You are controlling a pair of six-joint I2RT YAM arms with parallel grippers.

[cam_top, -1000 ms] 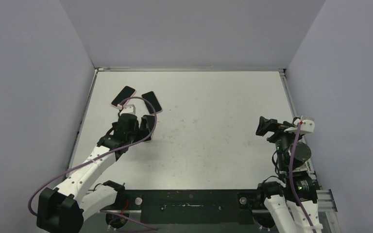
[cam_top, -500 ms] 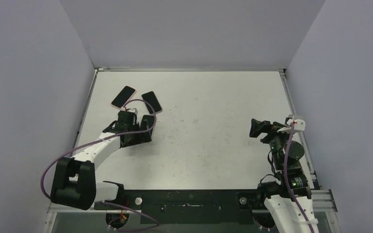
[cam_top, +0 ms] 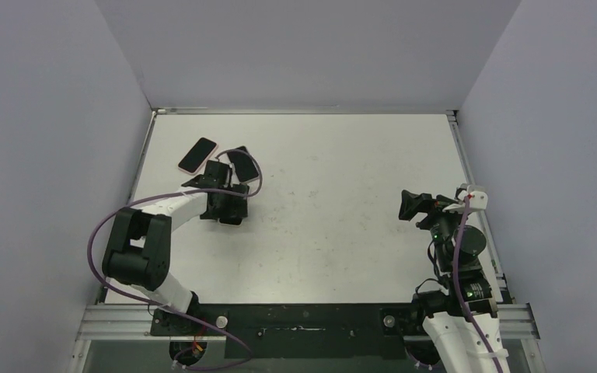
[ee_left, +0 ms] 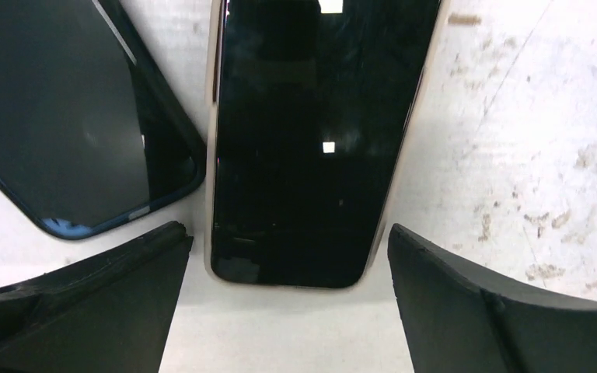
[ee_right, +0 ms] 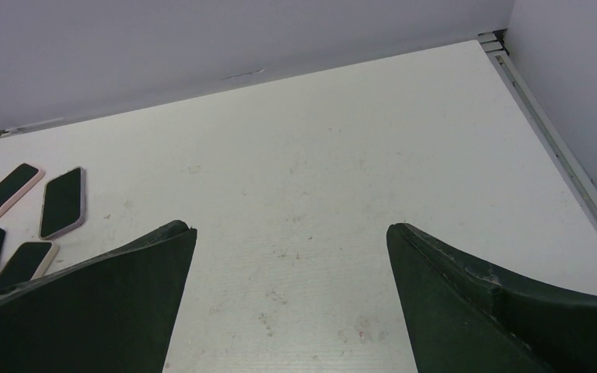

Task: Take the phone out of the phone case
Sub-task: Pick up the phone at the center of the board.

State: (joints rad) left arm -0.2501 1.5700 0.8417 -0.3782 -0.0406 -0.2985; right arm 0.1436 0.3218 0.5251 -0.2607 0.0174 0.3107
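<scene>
The step in hand looks like the approach for a first grasp: the left gripper [ee_left: 288, 252] hangs low over the scuffed white table [ee_left: 513, 116] at its far-left part, its two black fingers [ee_left: 109, 303] spread wide and holding nothing. The near end of a black-screened phone with a pale beige rim [ee_left: 311, 140] lies flat between them, touching neither. Just to its left, nearly touching it, lies a dark slab with a blue edge [ee_left: 54, 116]. Whether the beige rim or the blue edge is the case, the pictures do not settle. In the overhead view both lie mostly hidden under the left gripper [cam_top: 227, 203], while two more pink-rimmed phones [cam_top: 197, 155] lie just beyond it. The right gripper [ee_right: 291, 233] hovers well apart on the right side, also wide open and empty. Nothing is separated yet, so the task is at its start. The next move probably calls for lowering and narrowing the left fingers onto the phone's long edges without nudging the neighbouring slab. The right arm would then need to cross over to peel the case off.
</scene>
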